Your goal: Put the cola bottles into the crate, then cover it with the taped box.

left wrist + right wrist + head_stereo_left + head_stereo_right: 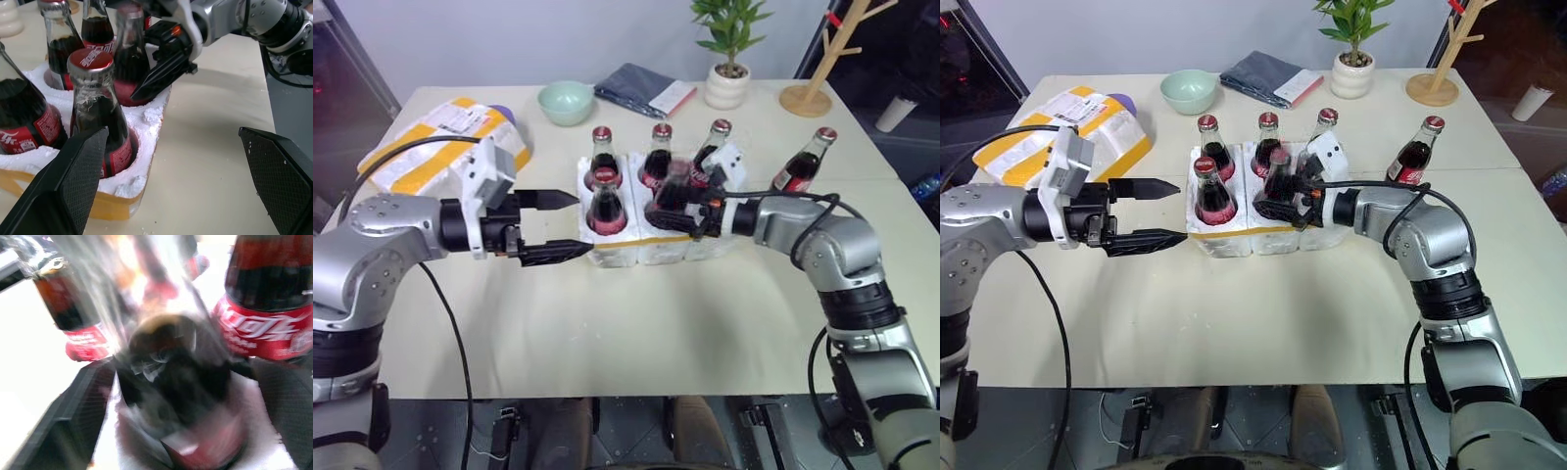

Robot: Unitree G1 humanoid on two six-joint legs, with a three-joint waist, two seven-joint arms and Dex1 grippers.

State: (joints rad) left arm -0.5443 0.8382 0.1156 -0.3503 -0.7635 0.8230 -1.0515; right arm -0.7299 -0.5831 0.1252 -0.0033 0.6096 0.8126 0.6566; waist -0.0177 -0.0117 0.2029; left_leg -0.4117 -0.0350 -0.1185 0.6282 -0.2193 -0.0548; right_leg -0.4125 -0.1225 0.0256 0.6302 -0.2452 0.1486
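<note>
Main risk sits at the right gripper (1281, 203): its fingers straddle the fifth cola bottle (1279, 183) in the near middle well of the crate (1234, 238), and the wrist view shows the bottle blurred between them, but they are open and have let go. If that bottle is not fully seated, pulling the arm back could drag or tip it against its neighbours, which stand very close; a tilt there could knock the far-row bottles or lift the light foam crate off the table (1253, 323). Second risk: the left gripper (1168, 210) hovers just left of the crate, fingers wide apart and empty, level with the near left bottle (1209, 196); any drift rightward would nudge that bottle or shove the crate. Third: one bottle (1415, 154) stands alone on the table, right of the crate and beside the right forearm, so a wide swing of that arm could topple it. Five bottles are in or at the crate, three far, two near; the near right well looks unfilled. The taped box (1067, 127) lies far left on the table, behind the left arm, well apart from both grippers, untouched.
</note>
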